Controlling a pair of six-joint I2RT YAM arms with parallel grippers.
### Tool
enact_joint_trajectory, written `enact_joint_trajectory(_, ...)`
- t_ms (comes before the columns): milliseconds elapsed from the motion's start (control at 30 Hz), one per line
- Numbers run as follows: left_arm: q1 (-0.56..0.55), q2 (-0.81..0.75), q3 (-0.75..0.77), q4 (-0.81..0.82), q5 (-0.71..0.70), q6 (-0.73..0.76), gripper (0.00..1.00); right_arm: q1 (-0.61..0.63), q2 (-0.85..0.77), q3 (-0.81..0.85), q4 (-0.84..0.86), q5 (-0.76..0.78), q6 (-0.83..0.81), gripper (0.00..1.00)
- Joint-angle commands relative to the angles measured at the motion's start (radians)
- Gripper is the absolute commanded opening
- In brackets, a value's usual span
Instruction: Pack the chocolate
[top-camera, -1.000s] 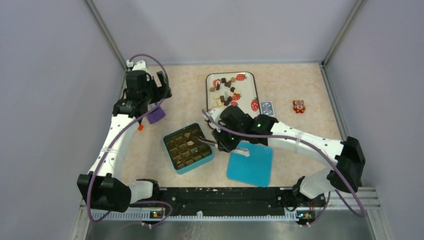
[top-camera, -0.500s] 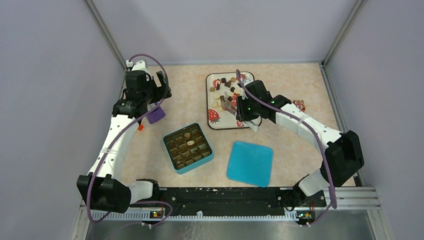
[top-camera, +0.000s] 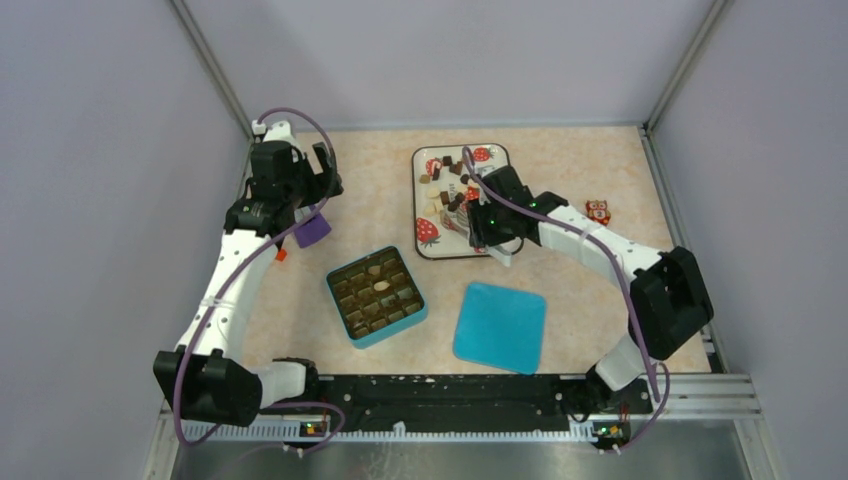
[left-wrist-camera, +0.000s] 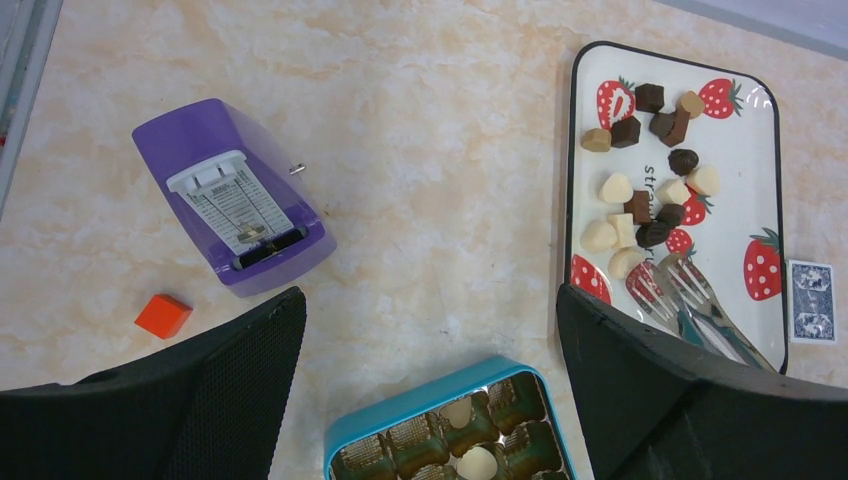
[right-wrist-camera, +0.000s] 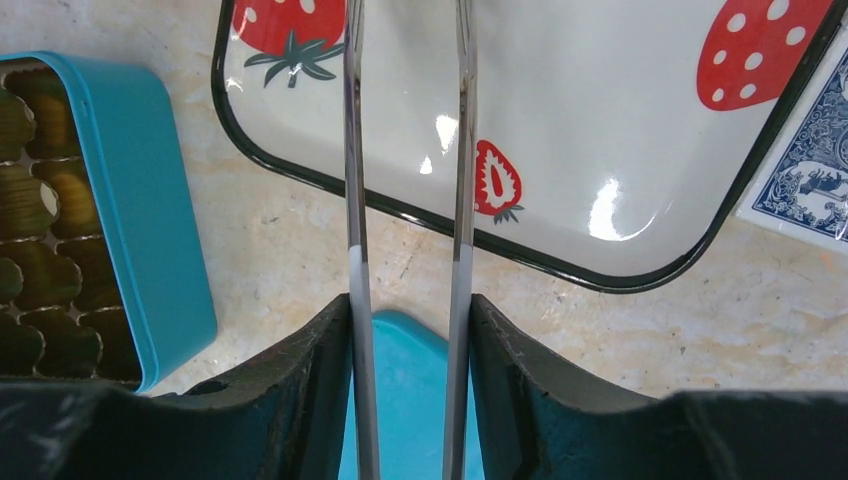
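The chocolate, dark, light-brown and cream pieces, lies scattered on the strawberry tray. Two cream pieces sit in cells of the open teal box. My right gripper hangs over the tray's near end, shut on metal tongs whose two arms press against its fingers. The tong tips are spread beside the nearest cream pieces with nothing between them. Over the table's left side, beyond the box, my left gripper is wide open and holds nothing.
The teal lid lies on the table right of the box. A purple device and a small orange cube sit at the left. A blue card deck lies by the tray's right edge, and an orange owl stands further right.
My right arm swung with the tongs from over the teal box back to the tray, and the tong arms spread wider. The left arm stayed still.
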Motion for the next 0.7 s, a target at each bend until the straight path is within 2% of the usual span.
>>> enact_joint_trajectory(0, 0.007, -0.015, 0.007, 0.014, -0.002, 0.003, 0.99, 0.018, 0.022, 0.014, 0.06, 0.021, -0.027, 0.44)
enact_joint_trajectory(367, 0.007, -0.022, 0.004, 0.007, -0.011, 0.005, 0.99, 0.1, 0.095, 0.077, 0.027, 0.159, -0.095, 0.45)
enact_joint_trajectory(667, 0.007, -0.023, 0.001, 0.009, -0.011, 0.004, 0.99, 0.116, 0.125, 0.107, 0.032, 0.16, -0.111, 0.47)
